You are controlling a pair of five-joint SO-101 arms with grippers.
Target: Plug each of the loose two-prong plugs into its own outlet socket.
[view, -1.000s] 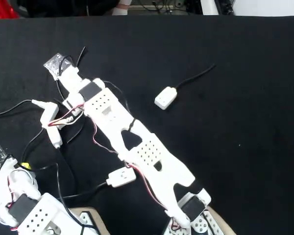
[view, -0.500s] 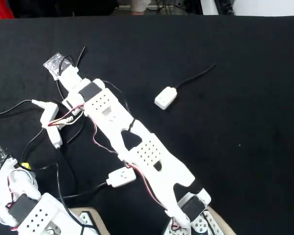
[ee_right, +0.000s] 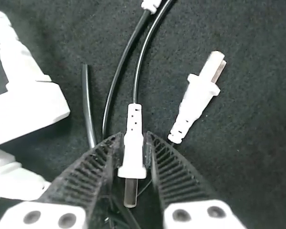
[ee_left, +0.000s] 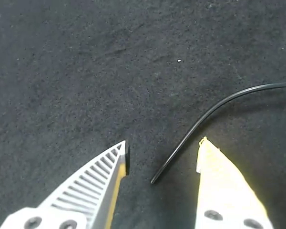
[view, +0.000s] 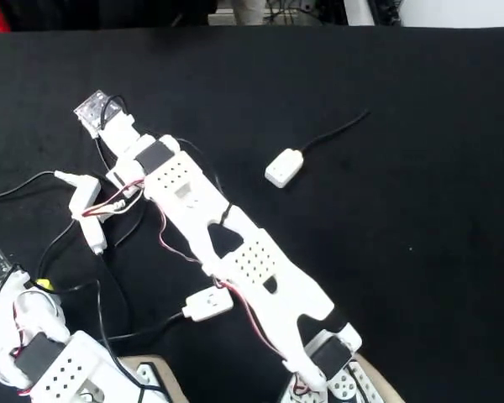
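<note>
My right gripper [ee_right: 133, 138] is shut on a white two-prong plug [ee_right: 133, 125]; the plug's prongs point back toward the wrist and its black cord runs away from it. A second white plug [ee_right: 196, 101] lies loose on the black cloth just beside it, untouched. The right arm [view: 227, 235] stretches to the table's far left. White outlet sockets lie at mid-table [view: 283, 168] and beside the arm's near part [view: 208, 302]. My left gripper [ee_left: 164, 141] hangs open over bare cloth, with a black cable end [ee_left: 214, 107] between its fingers, not gripped.
A white blocky piece [ee_right: 26, 102] lies close beside the held plug. Several black cords and another white piece [view: 87, 206] tangle at the left under the right arm. The left arm [view: 42, 357] sits at the near left corner. Bare black cloth covers the right half.
</note>
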